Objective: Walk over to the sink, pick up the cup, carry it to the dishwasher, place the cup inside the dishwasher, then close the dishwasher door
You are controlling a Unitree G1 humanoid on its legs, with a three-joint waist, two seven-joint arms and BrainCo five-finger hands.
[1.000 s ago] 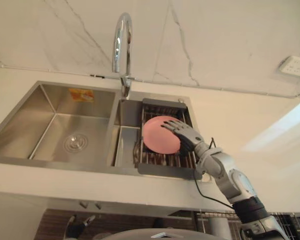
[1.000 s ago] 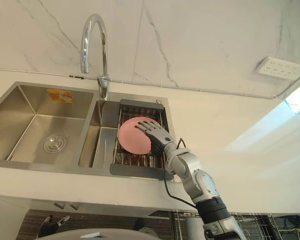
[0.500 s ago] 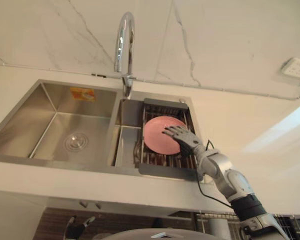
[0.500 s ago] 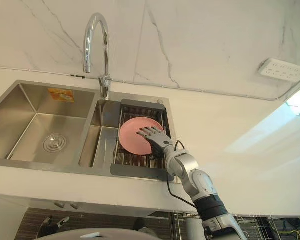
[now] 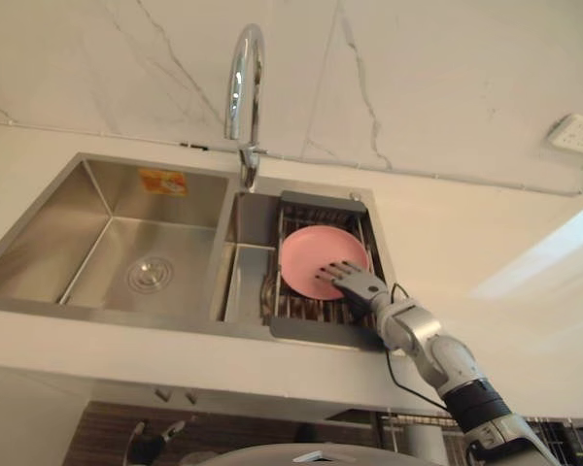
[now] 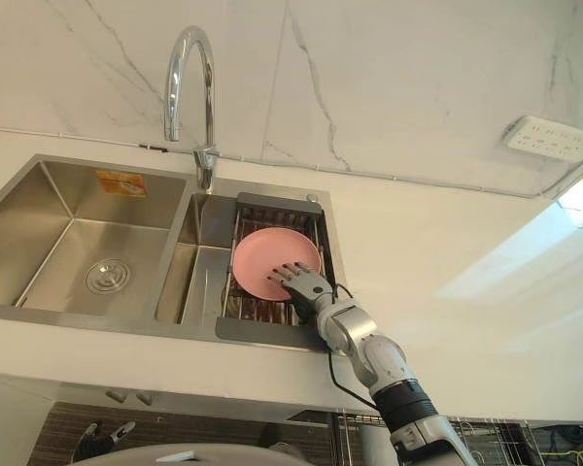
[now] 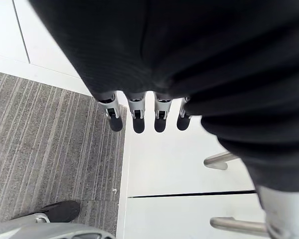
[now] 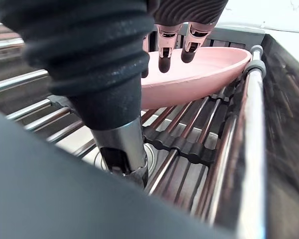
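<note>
White marble-look wall and counter (image 5: 447, 233) frame a stainless double sink (image 5: 107, 194) under a tall curved faucet (image 5: 243, 87). Its right-hand basin carries a dark-framed drain rack (image 5: 321, 332). The only task-like thing there is a shallow pink dish (image 5: 316, 254) rather than a cup, and it lies tilted on the rack bars.

The right hand (image 5: 355, 282) reaches in from the counter edge with its fingers spread and straight over the dish's near rim, gripping nothing. The step in hand looks like taking hold of the dish. To do it well the robot should probably slide the thumb under the near rim and press the fingers down inside. It should close firmly before lifting, since a smooth, shallow wall could slip out of a light pinch. The lift should go straight up so the far rim clears the rack's rail.

From above, the head views give the layout but hide the thumb. The right wrist view shows the fingers (image 8: 164, 55) just above the dish's lip and the thumb (image 8: 122, 149) pointing down toward the bars, apart from the dish. The left wrist view shows the left hand (image 7: 135, 112) hanging idle, fingers straight, beside white cabinet fronts with bar handles (image 7: 219, 160)
</note>
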